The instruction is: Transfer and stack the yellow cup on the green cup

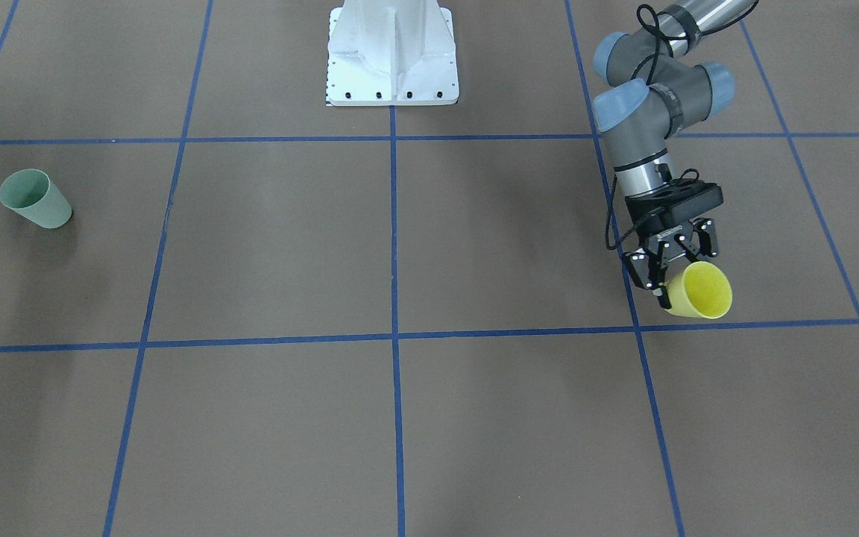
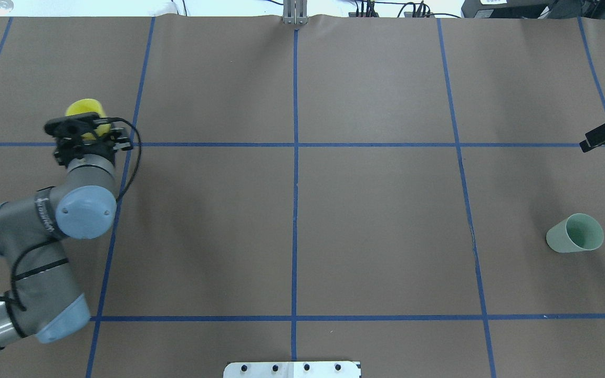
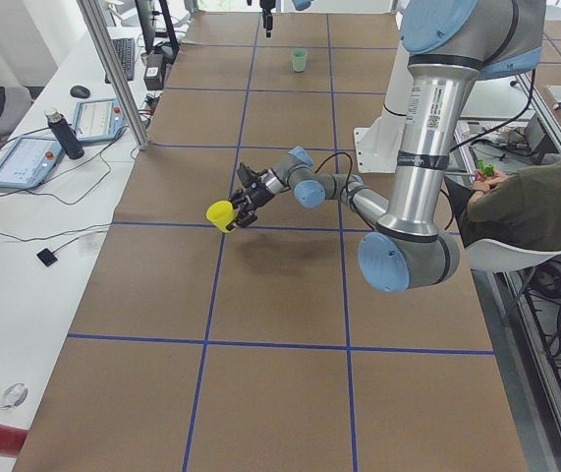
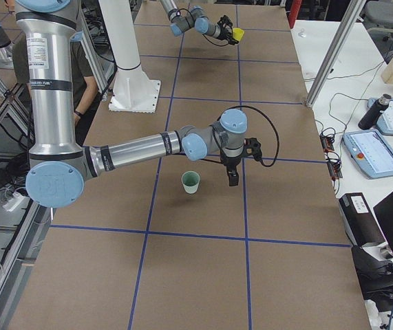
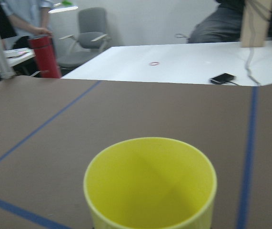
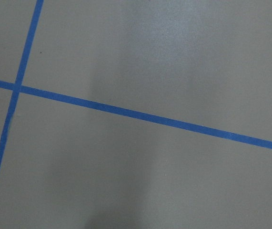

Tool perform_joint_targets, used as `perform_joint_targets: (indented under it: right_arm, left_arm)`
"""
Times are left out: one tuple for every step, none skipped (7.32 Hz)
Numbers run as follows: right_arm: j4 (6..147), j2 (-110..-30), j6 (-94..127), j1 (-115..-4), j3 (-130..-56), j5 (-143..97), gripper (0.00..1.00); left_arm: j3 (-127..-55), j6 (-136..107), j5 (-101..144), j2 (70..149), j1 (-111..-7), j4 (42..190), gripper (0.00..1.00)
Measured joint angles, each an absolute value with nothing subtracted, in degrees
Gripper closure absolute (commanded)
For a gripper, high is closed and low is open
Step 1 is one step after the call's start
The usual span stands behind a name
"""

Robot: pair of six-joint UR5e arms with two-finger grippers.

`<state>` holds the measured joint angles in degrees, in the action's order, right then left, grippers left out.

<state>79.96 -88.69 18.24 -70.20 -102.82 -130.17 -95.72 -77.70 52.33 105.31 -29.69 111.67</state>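
The yellow cup (image 1: 702,291) is held off the table in my left gripper (image 1: 679,277), which is shut on its side near the base. The cup is tilted, with its mouth facing away from my base. It fills the lower left wrist view (image 5: 150,183) and shows over the wrist in the overhead view (image 2: 84,109). The green cup (image 2: 575,233) stands upright on the brown table on my right side, at the left in the front-facing view (image 1: 34,198). My right gripper (image 2: 604,135) hovers beyond the green cup, apart from it. I cannot tell whether its fingers are open or shut.
Blue tape lines (image 2: 295,144) divide the brown table into squares. My white base plate (image 1: 392,52) sits at the near middle edge. Side benches with tablets and a bottle (image 3: 64,133) flank the far side, and a seated person (image 3: 526,202) is beside my base.
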Motion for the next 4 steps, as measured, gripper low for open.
perform_joint_targets:
  right_arm:
    - [79.9,-88.2,18.3,-70.2,-102.8,-130.3,0.00]
    - [79.9,-87.5,18.3,-70.2,-102.8,-130.4,0.00]
    - [79.9,-86.9,18.3,-70.2,-102.9,-130.5,0.00]
    - [79.9,-86.2,18.4,-70.2,-103.1,-130.8,0.00]
  left_arm:
    - [-90.6,-66.0,52.4,112.2,-28.0,118.2,1.00]
    - [-85.7,-57.1,52.6,118.6,-26.2,122.7,1.00]
    - [-82.4,-52.7,54.2,122.9,-24.3,126.6,1.00]
    - [-80.3,-49.6,57.3,125.8,-23.2,130.2,1.00]
